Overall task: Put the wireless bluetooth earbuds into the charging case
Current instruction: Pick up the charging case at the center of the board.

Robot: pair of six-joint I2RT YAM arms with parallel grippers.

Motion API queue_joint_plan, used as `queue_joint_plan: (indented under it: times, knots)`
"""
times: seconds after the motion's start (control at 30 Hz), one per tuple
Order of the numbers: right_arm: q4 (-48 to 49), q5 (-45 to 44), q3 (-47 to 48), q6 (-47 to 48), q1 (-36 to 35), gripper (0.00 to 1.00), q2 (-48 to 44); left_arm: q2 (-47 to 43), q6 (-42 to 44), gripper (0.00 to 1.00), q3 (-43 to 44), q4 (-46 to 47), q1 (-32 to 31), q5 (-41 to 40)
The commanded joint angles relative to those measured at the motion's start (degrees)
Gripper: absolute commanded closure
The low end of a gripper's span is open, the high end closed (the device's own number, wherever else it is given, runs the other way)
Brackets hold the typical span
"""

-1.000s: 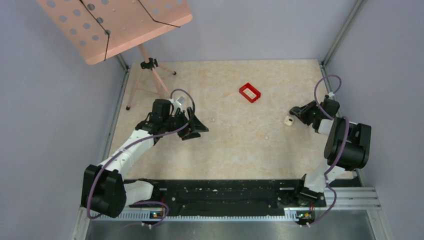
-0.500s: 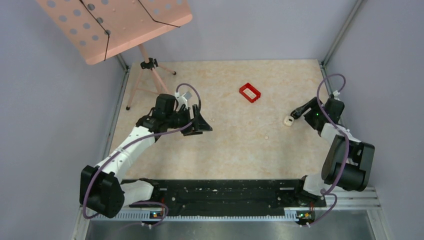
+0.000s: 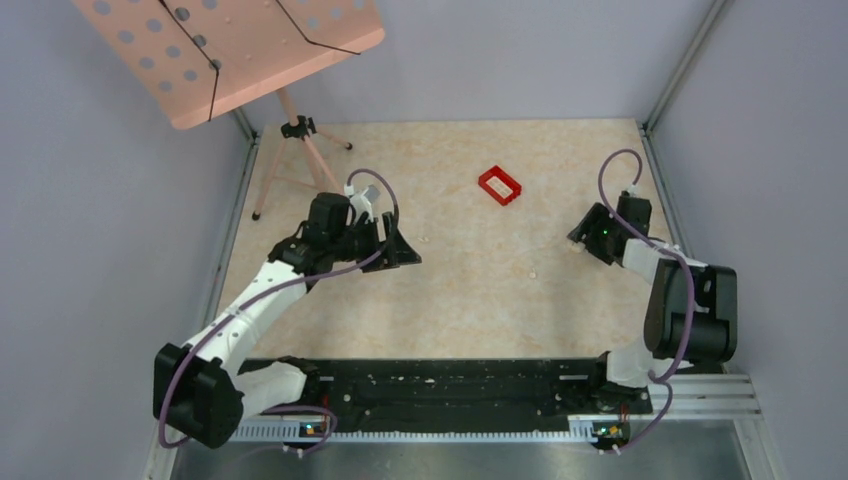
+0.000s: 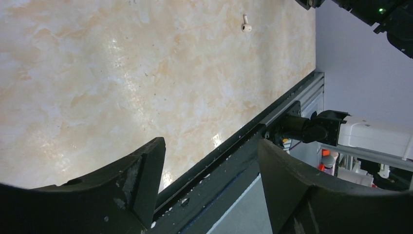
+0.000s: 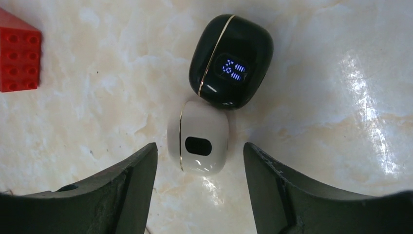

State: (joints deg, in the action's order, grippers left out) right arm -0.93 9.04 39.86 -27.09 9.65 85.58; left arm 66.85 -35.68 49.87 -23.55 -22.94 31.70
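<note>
The left gripper (image 4: 210,146) and right gripper (image 5: 199,148) both have their fingers apart and hold nothing. The case (image 5: 229,61) lies just beyond the right fingertips. An earbud (image 4: 246,24) lies loose, far beyond the left ones. Insertion seems unstarted, with every pickup left to do.

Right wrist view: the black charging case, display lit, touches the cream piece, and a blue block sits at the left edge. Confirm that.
Wrong in one point: the block is red, not blue, as the right wrist view shows. The rest holds: the black charging case, display lit, touches the cream piece.
</note>
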Motion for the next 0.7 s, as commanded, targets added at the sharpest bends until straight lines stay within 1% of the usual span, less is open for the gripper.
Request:
queue_joint_plan:
  times: [0.0,0.17,0.3,0.4,0.53,0.67]
  knots:
    - [0.5,-1.22,4.28,1.16,-1.21,0.37,3.69,-5.18,0.91,0.25,-1.69,3.37,-0.17,-3.51]
    - [-4.05,-6.1,7.66,4.56,-4.4,0.41,7.36,-3.44,-0.86,0.26,-2.65,5.04,-0.17,-2.03]
    - [-6.38,-10.23,8.83,5.96,-6.36,0.46,8.64,-1.6,-1.31,0.26,-2.06,5.07,-0.17,-0.74]
    - [-8.0,-13.32,9.41,6.92,-7.71,0.48,8.73,-1.58,-1.53,0.27,-2.12,5.09,-0.13,-1.13]
    - [-8.87,-13.87,9.93,7.65,-8.6,0.48,8.05,-1.71,-2.8,0.26,-2.38,5.09,-0.18,-2.3]
    - [-8.98,-12.89,9.72,8.92,-9.32,0.42,7.25,-0.31,-4.56,0.26,-2.33,5.14,-0.13,-1.56]
